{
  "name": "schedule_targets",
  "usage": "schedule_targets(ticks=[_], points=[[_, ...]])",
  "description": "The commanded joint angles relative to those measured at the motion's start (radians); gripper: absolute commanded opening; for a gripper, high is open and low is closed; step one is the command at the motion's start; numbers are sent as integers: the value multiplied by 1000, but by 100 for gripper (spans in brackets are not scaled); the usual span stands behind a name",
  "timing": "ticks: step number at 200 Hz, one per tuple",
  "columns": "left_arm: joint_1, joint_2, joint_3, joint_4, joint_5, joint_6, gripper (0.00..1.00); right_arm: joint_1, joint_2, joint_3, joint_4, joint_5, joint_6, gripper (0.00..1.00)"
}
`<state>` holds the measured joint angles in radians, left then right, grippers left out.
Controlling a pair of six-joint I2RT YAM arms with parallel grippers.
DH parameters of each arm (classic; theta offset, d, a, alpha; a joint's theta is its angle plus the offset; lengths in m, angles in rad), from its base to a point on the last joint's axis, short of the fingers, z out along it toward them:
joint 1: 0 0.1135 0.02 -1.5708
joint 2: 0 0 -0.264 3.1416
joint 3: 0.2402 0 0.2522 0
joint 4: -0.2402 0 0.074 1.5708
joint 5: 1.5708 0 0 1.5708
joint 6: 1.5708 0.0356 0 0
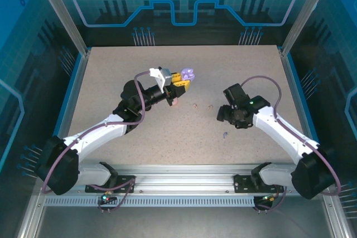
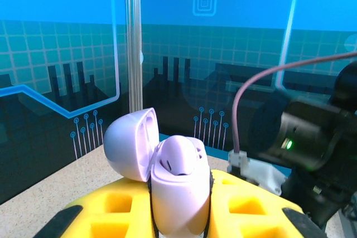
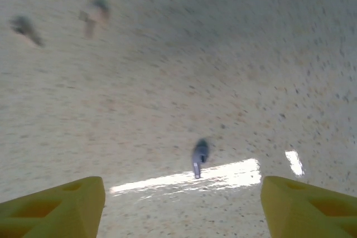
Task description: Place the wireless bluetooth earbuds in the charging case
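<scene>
Right wrist view looks down on a single lilac earbud (image 3: 199, 157) lying on the speckled counter (image 3: 234, 54), its stem toward the camera. It sits ahead of the right jaws and roughly midway across the gap between their two yellow fingers (image 3: 61, 207), nearer the right-hand one by a little. It touches neither finger. The right jaws are spread wide and nothing is between them.

From the top external view the same lilac earbud (image 1: 225, 135) rests right of the counter's middle, in the half nearer the arm bases, with the right jaws hanging just on its far side and apart from it. Two pale pink earbuds (image 1: 194, 105) lie near the counter's centre, side by side and a little apart, between the two arms.

Farther out, the lilac charging case (image 1: 187, 74) is up off the counter (image 1: 111, 82), over its far half near mid-width, pinched by the left jaws. In the left wrist view the case (image 2: 178, 182) stands upright between the yellow fingers (image 2: 251, 204), which press on its two sides, and its round lid (image 2: 128, 143) is swung open to the left. Whether a bud already sits in its cavity cannot be told. The right arm (image 2: 301, 137) shows dark behind the case.
</scene>
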<state>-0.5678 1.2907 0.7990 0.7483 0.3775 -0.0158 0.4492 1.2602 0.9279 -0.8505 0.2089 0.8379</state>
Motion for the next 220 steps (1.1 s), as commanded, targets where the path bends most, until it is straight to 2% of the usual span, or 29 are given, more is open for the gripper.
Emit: schedule_targets(ticks=[1,18,53,158,220], points=[[-6,-33,-13,52,-18,25,0,-17,29,-75,59,-6,65,68],[-7,-36,-15,49,-17,27,0,-17,57,-107,98,-25,64,59],[-7,-37,-13,49,-14,23,0,-17,111,-146,165,-39,48,51],[-7,-25,-1,42,-15,24,0,-17,244,-176,273,-58,25,39],[-7,-13,2,43,-14,24,0,-18,249,-170,253,-64,29,37]])
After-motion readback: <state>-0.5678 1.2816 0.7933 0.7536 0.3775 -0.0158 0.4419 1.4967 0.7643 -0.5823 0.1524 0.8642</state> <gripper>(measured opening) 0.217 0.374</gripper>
